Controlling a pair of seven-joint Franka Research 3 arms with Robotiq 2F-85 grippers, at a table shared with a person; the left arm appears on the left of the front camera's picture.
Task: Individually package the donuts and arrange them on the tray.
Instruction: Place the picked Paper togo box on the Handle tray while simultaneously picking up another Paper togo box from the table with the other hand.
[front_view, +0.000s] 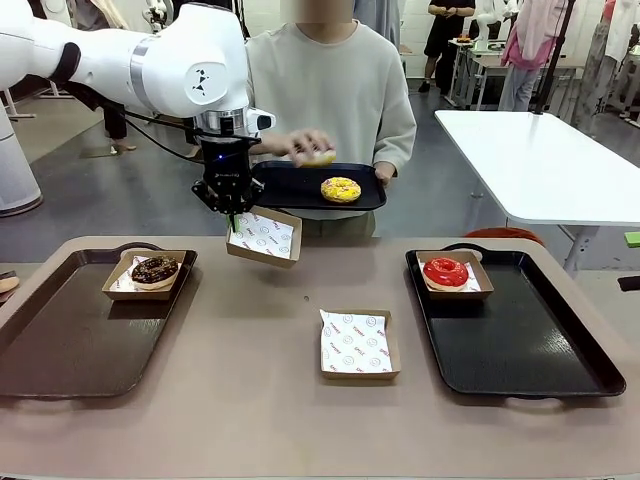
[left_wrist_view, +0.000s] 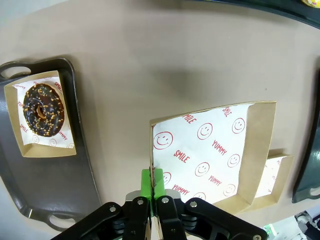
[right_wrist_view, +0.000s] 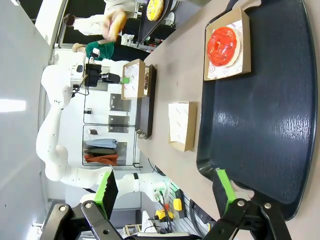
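Note:
My left gripper (front_view: 232, 214) is shut on the rim of a paper box (front_view: 263, 237) with a smiley-print liner and holds it tilted above the table's far side; in the left wrist view the green pads (left_wrist_view: 146, 183) pinch the edge of the box (left_wrist_view: 210, 155). Across the table a person holds a black tray (front_view: 290, 186) with a yellow sprinkled donut (front_view: 340, 189) on it, and one hand (front_view: 300, 146) holds a blurred pale donut (front_view: 320, 158). A chocolate donut (front_view: 154, 270) sits boxed on the left tray (front_view: 60, 340). A red donut (front_view: 446, 272) sits boxed on the right tray (front_view: 520, 340). My right gripper (right_wrist_view: 165, 187) is held open off to the right of that tray.
An empty lined box (front_view: 357, 343) lies on the table between the two trays. A white table (front_view: 540, 160) stands off to the right behind the person.

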